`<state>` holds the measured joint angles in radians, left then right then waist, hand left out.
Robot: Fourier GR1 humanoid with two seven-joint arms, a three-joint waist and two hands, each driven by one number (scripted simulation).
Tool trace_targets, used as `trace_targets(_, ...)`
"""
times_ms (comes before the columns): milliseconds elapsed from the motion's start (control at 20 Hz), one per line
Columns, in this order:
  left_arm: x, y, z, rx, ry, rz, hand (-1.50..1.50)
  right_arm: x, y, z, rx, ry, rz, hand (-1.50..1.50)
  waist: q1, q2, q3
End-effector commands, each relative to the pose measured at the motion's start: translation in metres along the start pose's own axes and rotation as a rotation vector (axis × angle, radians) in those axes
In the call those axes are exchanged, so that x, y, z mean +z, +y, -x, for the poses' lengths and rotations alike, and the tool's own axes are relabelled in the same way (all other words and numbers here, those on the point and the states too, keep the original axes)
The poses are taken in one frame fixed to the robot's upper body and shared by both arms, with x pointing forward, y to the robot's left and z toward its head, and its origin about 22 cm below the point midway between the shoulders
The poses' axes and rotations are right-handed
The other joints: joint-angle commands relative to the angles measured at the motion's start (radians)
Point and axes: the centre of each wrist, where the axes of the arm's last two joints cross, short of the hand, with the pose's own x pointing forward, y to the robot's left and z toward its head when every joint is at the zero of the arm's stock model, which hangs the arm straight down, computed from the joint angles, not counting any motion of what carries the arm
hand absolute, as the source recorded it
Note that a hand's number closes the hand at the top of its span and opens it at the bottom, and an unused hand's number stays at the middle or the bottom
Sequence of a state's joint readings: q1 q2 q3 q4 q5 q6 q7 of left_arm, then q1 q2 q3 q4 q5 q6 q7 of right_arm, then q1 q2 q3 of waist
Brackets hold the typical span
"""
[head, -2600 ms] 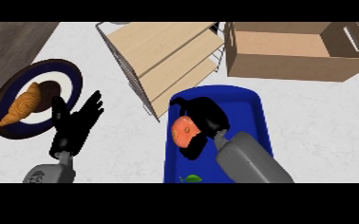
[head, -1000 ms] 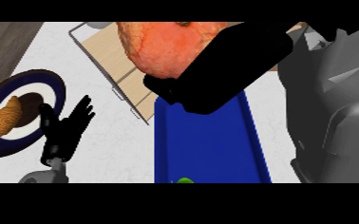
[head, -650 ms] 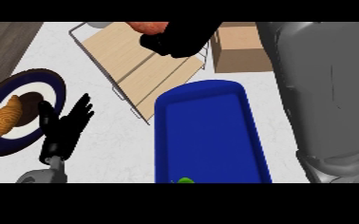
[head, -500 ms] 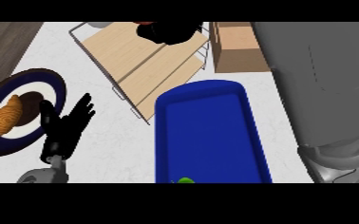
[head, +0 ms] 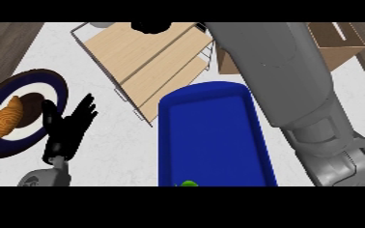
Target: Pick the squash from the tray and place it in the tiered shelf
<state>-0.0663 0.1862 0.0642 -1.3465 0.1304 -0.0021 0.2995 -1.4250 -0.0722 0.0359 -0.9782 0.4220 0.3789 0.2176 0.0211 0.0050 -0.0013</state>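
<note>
**A:** In your head view, where is the right arm?

**B:** Your right forearm (head: 285, 77) runs from the lower right up along the right side of the blue tray (head: 214, 135) toward the far edge of the surface (head: 114, 164). The right robot hand (head: 151, 27) shows only as a black patch at the top of the frame, over the far end of the tiered shelf (head: 149, 67). You can't tell whether its fingers are curled or straight.

**A:** And the squash?

**B:** It shows nowhere in this view. The tray's blue floor lies bare apart from a small green bit (head: 188, 184) at its near end.

**A:** The left side?

**B:** Your left robot hand (head: 65, 130) rests near the surface's left edge, fingers spread wide and pointing up, holding nothing. Just beside it sits a dark blue plate (head: 50, 84) with a brown croissant (head: 13, 116) on it. A cardboard box (head: 335, 43) stands at the far right corner.
</note>
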Motion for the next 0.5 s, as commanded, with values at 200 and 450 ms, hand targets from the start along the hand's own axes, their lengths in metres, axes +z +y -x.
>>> trace_targets(200, 0.004, 0.0, 0.001, -0.004, -0.003, 0.015, 0.0, -0.015, 0.024, 0.038, 0.016, -0.007, 0.037, 1.5, 0.005, 0.002, 0.001)
trace_targets(450, -0.007, -0.003, 0.004, 0.0, 0.006, 0.005, 0.0, -0.022, 0.024, 0.028, -0.025, -0.065, 0.002, 1.5, -0.007, -0.001, 0.001)
